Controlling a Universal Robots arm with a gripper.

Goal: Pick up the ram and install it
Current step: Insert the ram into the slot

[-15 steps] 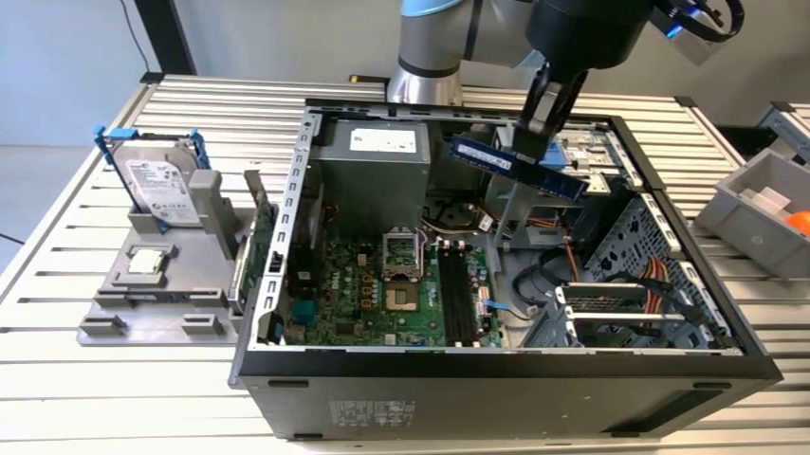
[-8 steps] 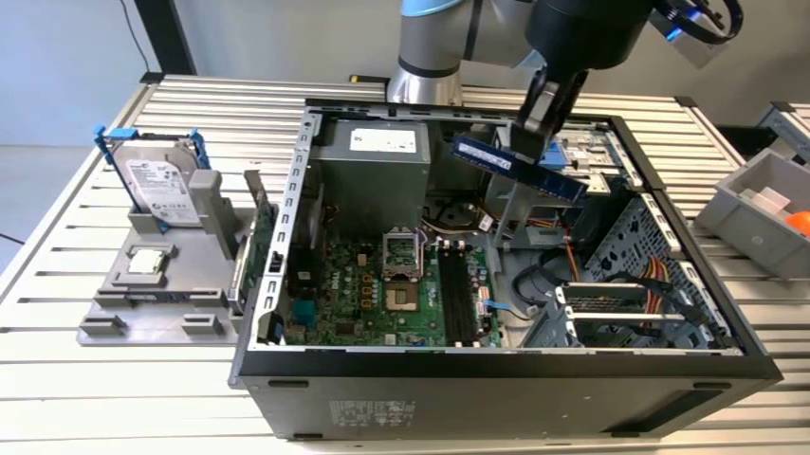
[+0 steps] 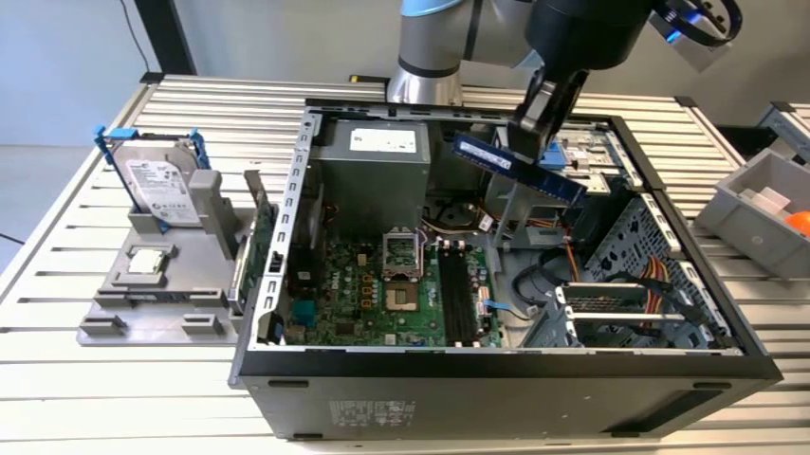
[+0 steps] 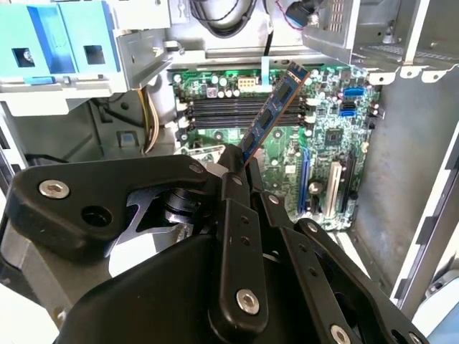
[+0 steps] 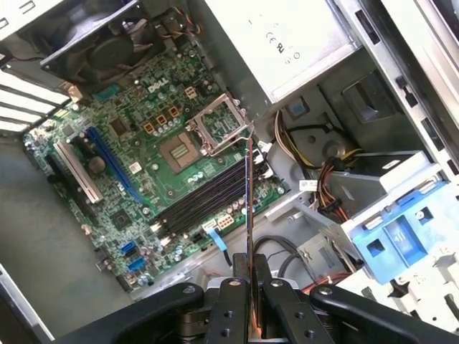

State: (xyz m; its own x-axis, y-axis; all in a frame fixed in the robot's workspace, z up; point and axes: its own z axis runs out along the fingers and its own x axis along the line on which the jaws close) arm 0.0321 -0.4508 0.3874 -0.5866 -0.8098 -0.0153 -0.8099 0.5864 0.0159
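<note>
I'm looking at a slatted metal worktop [image 3: 114, 398] in a plain room with a pale wall behind it. An open computer case [image 3: 506, 398] lies on its side across the middle of the worktop, reaching to the front edge. Toward the worktop's edge at the exterior view's left sits a grey fixture [image 3: 152, 303] with a hard drive [image 3: 165, 190] standing upright in a blue frame. At the opposite edge there is a grey bin [image 3: 760, 204].

The tool [image 3: 532, 118] is clamped on the middle of the ram [image 3: 519, 166], which hangs tilted in the air above the case's back half, clear of the motherboard [image 3: 367, 284]. In the second wrist view the tool [image 4: 240, 168] grips the stick's middle and the ram [image 4: 276, 107] slants out over the black memory slots [image 4: 222, 107] without touching them. In the first wrist view I see the ram [image 5: 248, 193] edge-on, a thin line rising from the tool [image 5: 251, 261] across the slots [image 5: 208, 197].

The arm is cut off at the top of the exterior view, and the bin at that view's right. Something orange lies in the bin; I cannot make out what. In both wrist views the tool's black body hides part of the case interior.
</note>
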